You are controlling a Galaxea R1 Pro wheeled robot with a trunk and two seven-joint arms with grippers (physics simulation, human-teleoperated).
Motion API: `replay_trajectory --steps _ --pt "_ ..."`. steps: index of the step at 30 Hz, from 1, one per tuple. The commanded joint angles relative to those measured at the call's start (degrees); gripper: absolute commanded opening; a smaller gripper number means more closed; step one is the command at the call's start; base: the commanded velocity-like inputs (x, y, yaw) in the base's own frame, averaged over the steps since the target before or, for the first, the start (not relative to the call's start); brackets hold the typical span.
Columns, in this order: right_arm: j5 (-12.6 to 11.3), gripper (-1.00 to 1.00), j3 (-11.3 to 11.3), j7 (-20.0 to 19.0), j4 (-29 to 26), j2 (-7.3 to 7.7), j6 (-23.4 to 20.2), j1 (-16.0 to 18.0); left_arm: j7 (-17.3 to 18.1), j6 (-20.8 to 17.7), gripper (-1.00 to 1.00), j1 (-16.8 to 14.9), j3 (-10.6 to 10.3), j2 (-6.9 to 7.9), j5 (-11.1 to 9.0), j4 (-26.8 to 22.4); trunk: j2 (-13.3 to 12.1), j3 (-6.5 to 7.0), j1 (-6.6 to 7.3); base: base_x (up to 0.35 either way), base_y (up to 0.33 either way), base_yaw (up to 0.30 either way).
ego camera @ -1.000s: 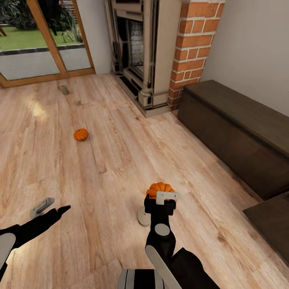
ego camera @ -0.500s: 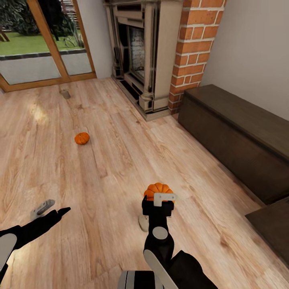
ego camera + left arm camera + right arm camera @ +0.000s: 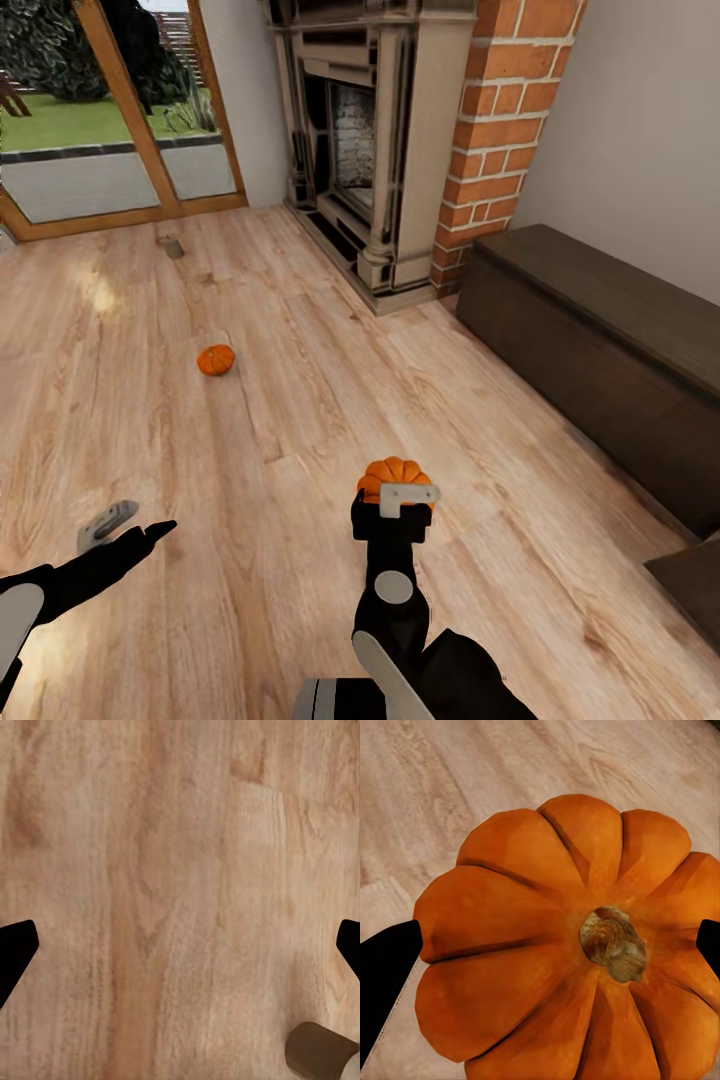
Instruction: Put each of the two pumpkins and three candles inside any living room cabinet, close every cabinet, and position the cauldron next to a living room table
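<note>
- Head view: the right gripper [image 3: 396, 497], black with a white bracket on top, is held out in front of the robot above the light wood plank floor [image 3: 300, 400]. A bright-orange ribbed pumpkin [image 3: 394, 473] sits in it, showing just past the bracket.
- Head view: a second small orange ribbed pumpkin [image 3: 215, 359] lies on the floor well ahead and to the left, apart from both arms.
- Head view: farther off, near the wood-framed glass door [image 3: 110, 120], a small tan stubby candle [image 3: 174, 246] stands on the floor.
- Head view: the left gripper [image 3: 135, 527], black with a grey bracket, is low at the left, over bare planks and holding nothing.
- Head view: the long low dark-brown wood cabinet [image 3: 600, 340] runs along the right wall with its fronts closed. Beside it stands a red brick column [image 3: 500, 140], and next to that a carved cream stone fireplace [image 3: 370, 150].
- Left wrist view: the two dark fingertips [image 3: 15, 952] stand wide apart at the picture's edges with only wood floor between them. A brown-tan cylinder candle [image 3: 322, 1054] shows at the corner, standing on the floor outside the fingers.
- Right wrist view: the held pumpkin [image 3: 562, 952] is seen close up, with its brown stem scar facing the camera. The dark fingertips [image 3: 386, 975] press against its sides, pinching it, with the wood floor behind.
</note>
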State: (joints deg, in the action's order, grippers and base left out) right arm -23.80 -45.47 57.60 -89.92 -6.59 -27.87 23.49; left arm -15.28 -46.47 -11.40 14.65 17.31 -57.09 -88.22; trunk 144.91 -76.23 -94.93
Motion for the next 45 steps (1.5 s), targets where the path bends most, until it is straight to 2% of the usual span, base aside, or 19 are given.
replay_trajectory --steps 1,13,15,21,33,40,45 --pt "-0.22 -1.0 -0.36 0.48 -0.07 -0.01 -0.51 0.07 -0.48 -0.2 1.0 -0.03 0.03 0.0 -0.62 -0.03 0.02 0.05 0.01 0.002 0.22 0.0" --pt "-0.25 -1.0 -0.9 0.58 0.0 0.0 -0.51 0.07 -0.45 -0.24 1.0 -0.03 0.03 0.0 -0.68 0.97 0.02 1.13 0.01 -0.013 0.27 0.0" --pt "-0.22 -1.0 -0.88 0.58 0.0 0.0 -0.51 0.07 -0.45 -0.28 1.0 -0.03 -0.01 -0.06 -0.73 1.08 0.02 1.31 0.01 -0.01 0.047 0.023" --pt "-0.25 -1.0 -0.96 0.58 -0.03 -0.01 -0.51 0.07 -0.6 -0.28 1.0 -0.03 -0.22 -1.8 -0.64 1.11 0.02 1.79 0.01 -0.001 0.005 0.136" --pt "-0.28 -1.0 -1.91 0.48 0.01 -0.07 -0.52 0.07 -0.62 -0.29 1.0 -0.03 -0.32 -2.11 -0.65 1.18 0.02 1.95 0.01 0.0 0.0 0.034" --pt "-0.25 -1.0 -3.9 0.58 -0.01 -0.1 -0.55 0.07 -0.62 -0.29 1.0 -0.03 -0.32 -2.88 -0.65 1.79 0.02 1.95 0.01 0.0 0.0 0.014" --pt "-0.19 -1.0 -4.18 2.13 0.01 -0.09 -0.51 0.07 -0.68 -0.21 1.0 -0.03 -0.32 -2.9 -0.48 3.39 0.02 1.95 0.01 0.0 0.0 0.257"
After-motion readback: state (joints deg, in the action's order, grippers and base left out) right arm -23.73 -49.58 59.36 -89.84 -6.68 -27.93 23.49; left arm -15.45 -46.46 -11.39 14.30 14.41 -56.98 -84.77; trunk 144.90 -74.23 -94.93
